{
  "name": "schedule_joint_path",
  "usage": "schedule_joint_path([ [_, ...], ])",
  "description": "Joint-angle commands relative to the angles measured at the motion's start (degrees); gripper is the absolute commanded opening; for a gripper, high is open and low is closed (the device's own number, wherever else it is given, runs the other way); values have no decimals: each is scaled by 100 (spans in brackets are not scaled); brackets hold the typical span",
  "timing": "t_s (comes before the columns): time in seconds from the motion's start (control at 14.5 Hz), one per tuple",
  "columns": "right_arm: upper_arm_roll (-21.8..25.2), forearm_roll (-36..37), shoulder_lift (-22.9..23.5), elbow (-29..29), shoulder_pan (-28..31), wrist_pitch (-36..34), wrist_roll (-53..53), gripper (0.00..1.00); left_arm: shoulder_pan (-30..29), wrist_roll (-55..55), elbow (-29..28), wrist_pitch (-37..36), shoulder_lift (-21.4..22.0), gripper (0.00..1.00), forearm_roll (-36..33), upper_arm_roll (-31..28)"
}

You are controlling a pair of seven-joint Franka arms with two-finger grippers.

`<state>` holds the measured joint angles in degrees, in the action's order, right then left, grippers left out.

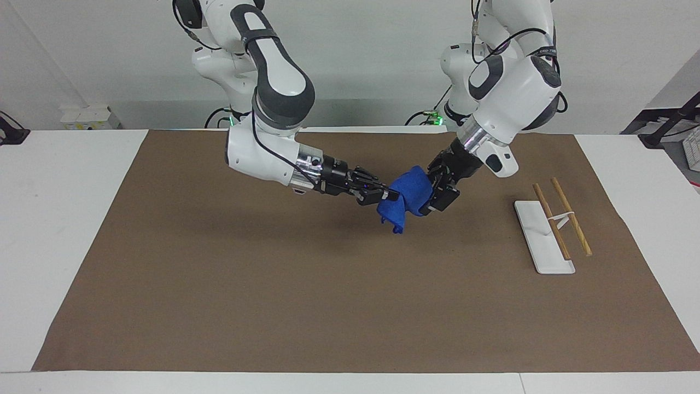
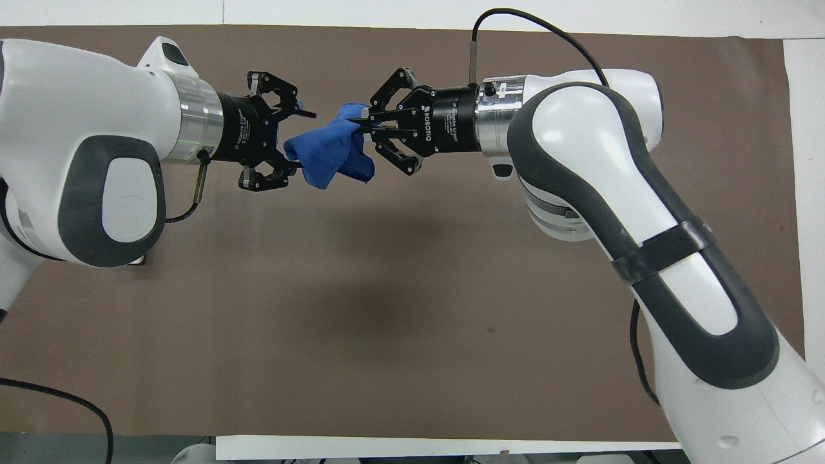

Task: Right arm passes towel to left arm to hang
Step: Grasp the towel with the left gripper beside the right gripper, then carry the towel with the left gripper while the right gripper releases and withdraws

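Note:
The blue towel (image 1: 411, 190) hangs in the air over the middle of the brown mat, also seen in the overhead view (image 2: 329, 153). My right gripper (image 1: 386, 194) is shut on the towel's end toward the right arm; it also shows in the overhead view (image 2: 366, 126). My left gripper (image 1: 433, 192) is open, its fingers on either side of the towel's other end, as the overhead view (image 2: 304, 142) shows. I cannot tell whether those fingers touch the cloth.
A white tray (image 1: 538, 241) with two slanted wooden rods (image 1: 571, 221) stands on the brown mat (image 1: 273, 284) toward the left arm's end. In the overhead view the left arm covers nearly all of it.

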<state>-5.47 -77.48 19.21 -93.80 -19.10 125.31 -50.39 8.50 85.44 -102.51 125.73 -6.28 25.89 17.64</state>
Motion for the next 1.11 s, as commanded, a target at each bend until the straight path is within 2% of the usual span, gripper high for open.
schedule_joint_path([
  [0.0,-16,-127,-181,-192,-6,125,-76,0,-77,25,-76,171,12,36,74,64],
  [0.14,-16,-127,-173,-192,-6,125,-76,0,-77,-19,-59,189,4,21,48,64],
  [0.41,-16,-118,-181,-192,-6,134,-67,1,-94,-63,-23,145,-23,10,-58,81],
  [0.62,-7,-127,-172,-183,-6,160,-76,1,-129,-80,-15,110,-32,1,117,81],
  [0.76,-16,-127,-172,-192,-6,160,-76,7,-173,-80,3,75,-40,0,284,81],
  [0.83,-16,-118,-172,-183,-6,160,-76,15,-217,-89,3,-30,-40,0,450,73],
  [0.9,-16,-127,-172,-174,-6,160,-76,33,-322,-220,20,-161,-40,0,583,72],
  [1.04,-7,-48,-164,-139,3,151,-6,83,-314,-877,21,-162,-40,0,645,72],
])
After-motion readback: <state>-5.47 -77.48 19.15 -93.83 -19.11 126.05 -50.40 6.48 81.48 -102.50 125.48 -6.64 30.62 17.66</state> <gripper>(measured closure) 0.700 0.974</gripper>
